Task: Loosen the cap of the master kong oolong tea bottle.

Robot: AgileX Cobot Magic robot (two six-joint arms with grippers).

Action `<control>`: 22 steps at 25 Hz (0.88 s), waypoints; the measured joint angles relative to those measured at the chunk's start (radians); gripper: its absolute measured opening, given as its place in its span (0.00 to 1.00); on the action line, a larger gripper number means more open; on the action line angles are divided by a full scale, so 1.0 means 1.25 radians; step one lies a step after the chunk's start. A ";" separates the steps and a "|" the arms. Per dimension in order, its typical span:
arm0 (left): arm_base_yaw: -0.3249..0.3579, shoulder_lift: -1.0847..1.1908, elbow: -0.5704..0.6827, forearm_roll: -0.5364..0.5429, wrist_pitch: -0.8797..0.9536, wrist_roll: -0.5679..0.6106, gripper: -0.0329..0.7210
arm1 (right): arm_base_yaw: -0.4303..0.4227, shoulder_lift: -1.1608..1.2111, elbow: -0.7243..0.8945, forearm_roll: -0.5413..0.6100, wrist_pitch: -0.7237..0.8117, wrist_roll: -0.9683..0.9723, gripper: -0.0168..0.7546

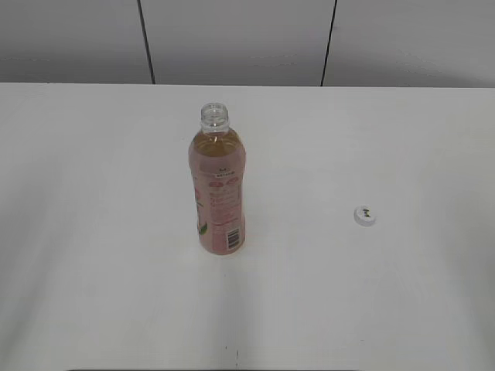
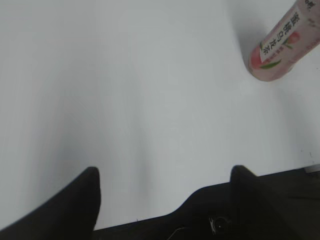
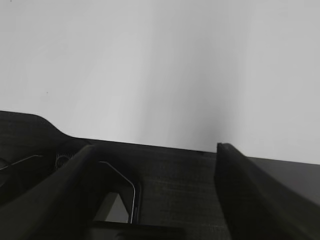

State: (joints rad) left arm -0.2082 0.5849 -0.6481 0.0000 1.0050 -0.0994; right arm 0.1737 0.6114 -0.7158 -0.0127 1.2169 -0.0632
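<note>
The master kong oolong tea bottle [image 1: 217, 189] stands upright in the middle of the white table, with its neck open and no cap on it. Its pink lower end also shows at the top right of the left wrist view [image 2: 280, 50]. The cap [image 1: 365, 216], small, white, with a dark mark on top, lies flat on the table to the right of the bottle, well apart from it. My left gripper [image 2: 165, 172] is open and empty, near the table's front edge. My right gripper [image 3: 155, 147] is open and empty over the dark front edge. Neither gripper shows in the exterior view.
The white table [image 1: 93, 232] spreads wide on all sides of the bottle. A grey panelled wall [image 1: 232, 39] rises behind its far edge. A dark mat or edge [image 3: 175, 175] lies under the right gripper.
</note>
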 joint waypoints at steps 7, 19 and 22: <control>0.000 -0.179 0.000 0.024 0.018 0.009 0.66 | 0.000 -0.170 0.082 -0.012 0.000 0.001 0.71; 0.000 -0.444 0.069 0.053 0.020 0.027 0.64 | 0.000 -0.403 0.162 -0.016 -0.084 -0.001 0.71; -0.001 -0.473 0.069 0.043 0.019 0.044 0.63 | 0.000 -0.472 0.162 -0.017 -0.086 -0.001 0.71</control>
State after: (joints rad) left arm -0.2090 -0.0065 -0.5624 0.0535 1.0291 -0.0439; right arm 0.1737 0.0210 -0.5131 -0.0340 1.1096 -0.0643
